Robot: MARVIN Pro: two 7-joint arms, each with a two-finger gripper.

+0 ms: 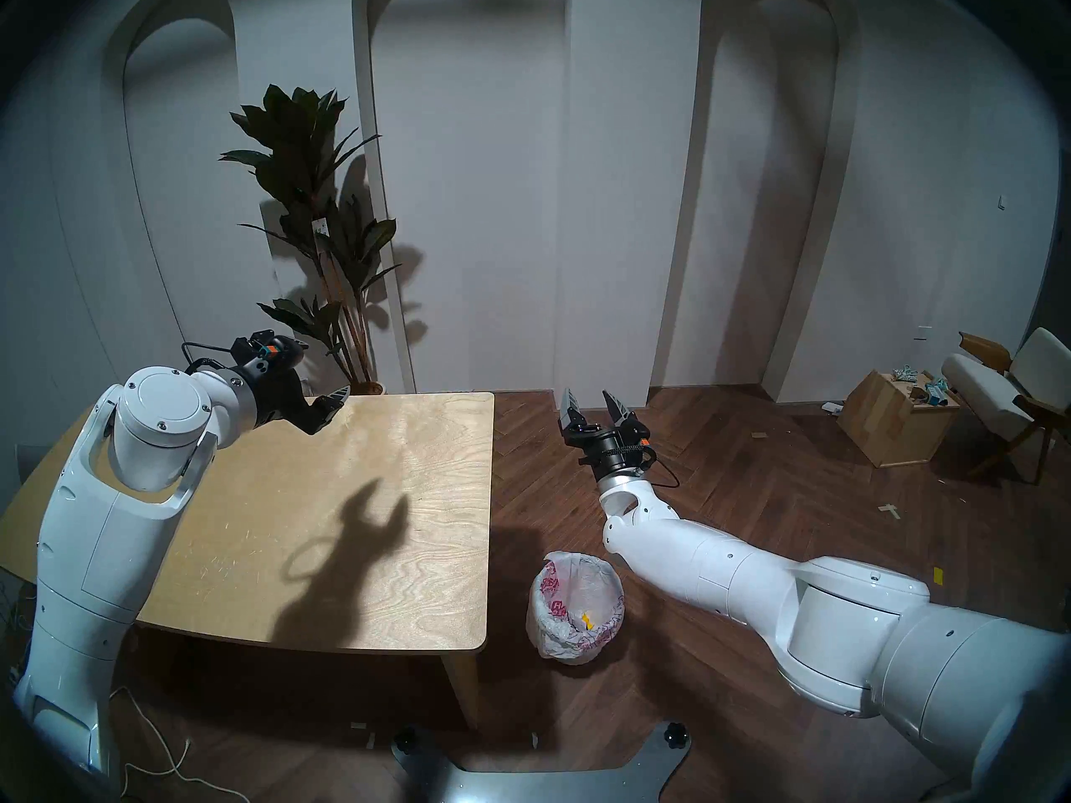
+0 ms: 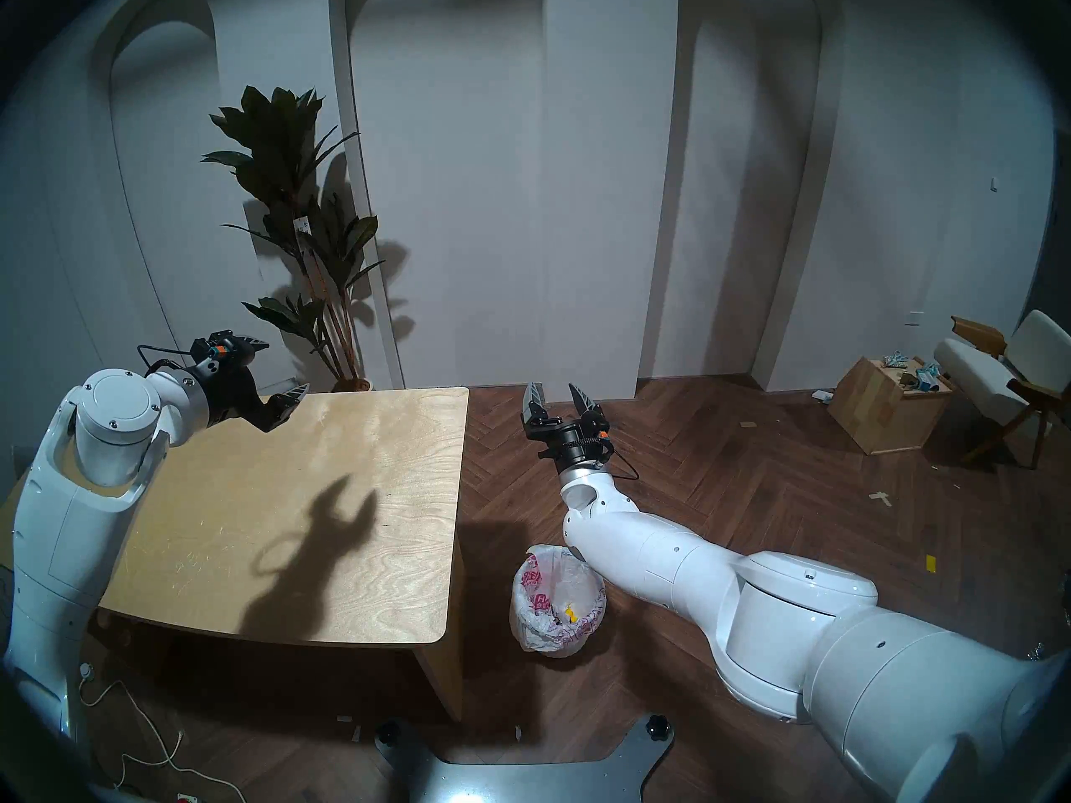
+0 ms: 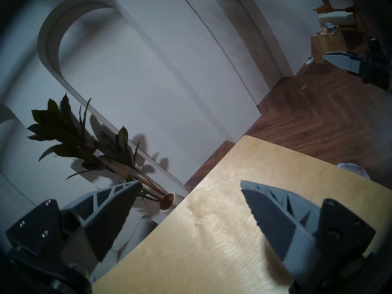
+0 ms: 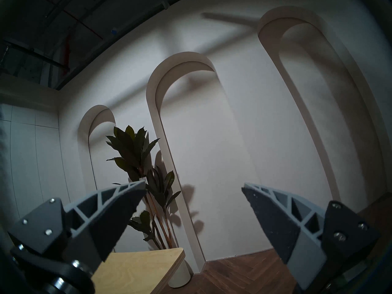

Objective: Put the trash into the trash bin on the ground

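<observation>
The trash bin (image 1: 547,602) (image 2: 530,593), lined with a crinkly white bag printed in red, stands on the floor off the table's right near corner. Deep inside it shows a yellow scrap of trash (image 1: 586,619) (image 2: 571,613); pale crumpled stuff lies around it, too unclear to name. No trash lies on the wooden table (image 1: 348,495) (image 3: 233,234). My left gripper (image 1: 321,370) (image 2: 284,365) (image 3: 190,182) hangs open and empty over the middle of the table. Beyond the bin, my right gripper (image 1: 588,393) (image 2: 552,387) (image 4: 193,183) is raised above the floor, open and empty.
A tall potted plant (image 1: 324,234) stands behind the table's far edge. At the far right are an open wooden box (image 1: 892,419) of clutter and a chair (image 1: 997,379). Tape strips (image 1: 889,512) lie on the floor. A white cable (image 1: 156,749) trails at the near left.
</observation>
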